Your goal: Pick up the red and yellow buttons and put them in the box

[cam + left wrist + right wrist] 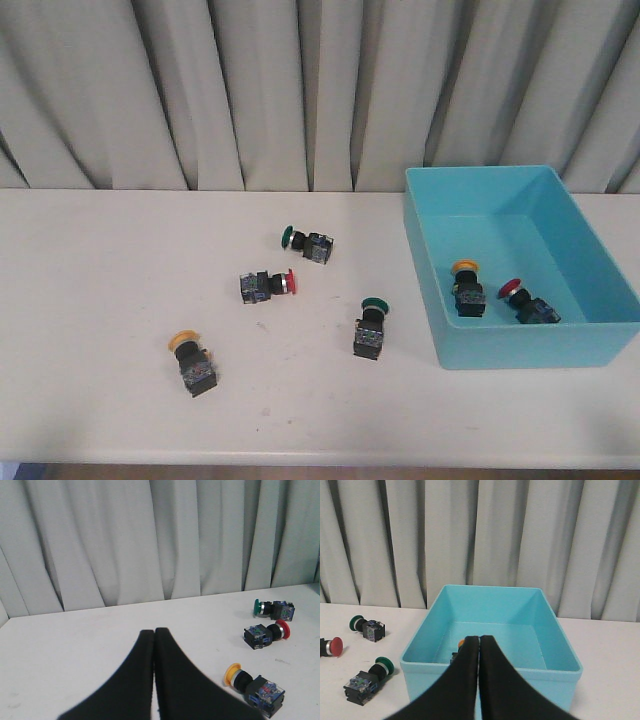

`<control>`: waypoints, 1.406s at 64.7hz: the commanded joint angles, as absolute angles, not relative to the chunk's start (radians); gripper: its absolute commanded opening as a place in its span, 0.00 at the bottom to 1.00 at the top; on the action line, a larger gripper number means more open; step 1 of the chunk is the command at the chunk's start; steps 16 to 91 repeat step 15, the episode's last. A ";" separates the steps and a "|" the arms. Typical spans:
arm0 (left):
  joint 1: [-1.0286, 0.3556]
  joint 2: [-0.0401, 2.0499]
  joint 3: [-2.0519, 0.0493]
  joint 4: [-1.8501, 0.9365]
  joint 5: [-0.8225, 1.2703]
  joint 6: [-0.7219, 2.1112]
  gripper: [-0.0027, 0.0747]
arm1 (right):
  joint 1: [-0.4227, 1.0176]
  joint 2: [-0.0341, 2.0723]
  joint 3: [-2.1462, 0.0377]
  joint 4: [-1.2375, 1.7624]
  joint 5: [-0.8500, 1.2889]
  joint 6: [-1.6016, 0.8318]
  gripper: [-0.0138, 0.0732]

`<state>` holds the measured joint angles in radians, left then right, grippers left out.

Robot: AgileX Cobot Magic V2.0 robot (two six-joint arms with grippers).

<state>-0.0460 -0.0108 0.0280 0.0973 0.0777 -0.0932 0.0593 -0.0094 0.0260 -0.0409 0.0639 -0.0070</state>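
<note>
**Two buttons in the box, two waiting on the table**

Two of the wanted buttons are lying inside the turquoise box (560,340) at the right of the table (90,300): a yellow-capped one (467,288) lying near the box's left wall, and a red-capped one (527,302) resting on its side just beside it. Out on the table, a red button (268,285) is lying on its side near the middle, and a yellow button (192,364) is sitting nearer the front edge, to the left. Two green-capped switches (not wanted) are sharing the table: one (307,242) behind the red button, one (371,329) close to the box's left wall. Both arms are hanging outside the front view. The left gripper (154,632) is showing its fingers pressed together with nothing between them, and the right gripper (479,639) is doing likewise, facing the box.
</note>
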 commanded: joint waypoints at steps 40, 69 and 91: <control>-0.044 -0.024 0.074 0.098 0.000 -0.097 0.03 | 0.051 -0.021 0.036 -0.047 -0.009 -0.006 0.16; -0.044 -0.024 0.074 0.098 0.000 -0.097 0.03 | 0.051 -0.021 0.036 -0.047 -0.009 -0.006 0.16; -0.044 -0.024 0.074 0.098 0.000 -0.097 0.03 | 0.051 -0.021 0.036 -0.047 -0.009 -0.006 0.16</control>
